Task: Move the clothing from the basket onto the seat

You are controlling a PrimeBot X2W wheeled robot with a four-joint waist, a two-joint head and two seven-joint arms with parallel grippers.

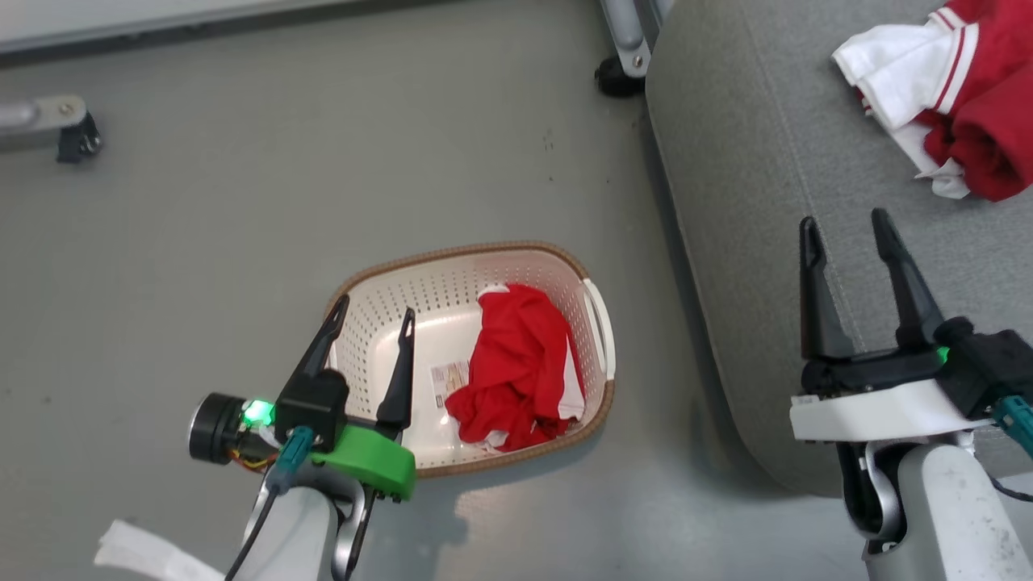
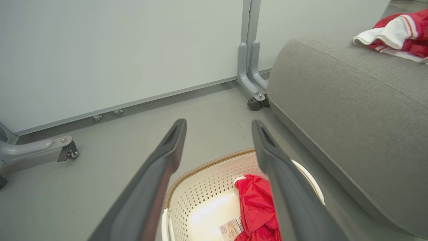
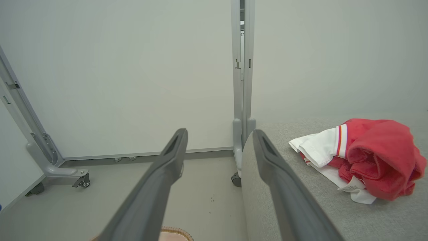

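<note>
We noted left gripper [image 1: 376, 305], right gripper [image 1: 843, 218] wide open, empty. In cream perforated plastic basket [image 1: 452, 252] lay crumpled red fabric garment [image 1: 516, 363]; loose pinch could drop it (short of light grey upholstered seat [image 1: 750, 202]).

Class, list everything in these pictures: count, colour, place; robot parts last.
crumpled red fabric garment: one, red, in the basket's right half.
striped fabric garment: one, red and white, on the seat.
perforated plastic basket: one, cream with brown rim, on the floor.
upholstered fabric seat: one, light grey, right of the basket.
castored metal frame legs: two, grey, far floor.
left fingers: two, dark, open, above the basket.
right fingers: two, dark, open, above the seat.
</note>
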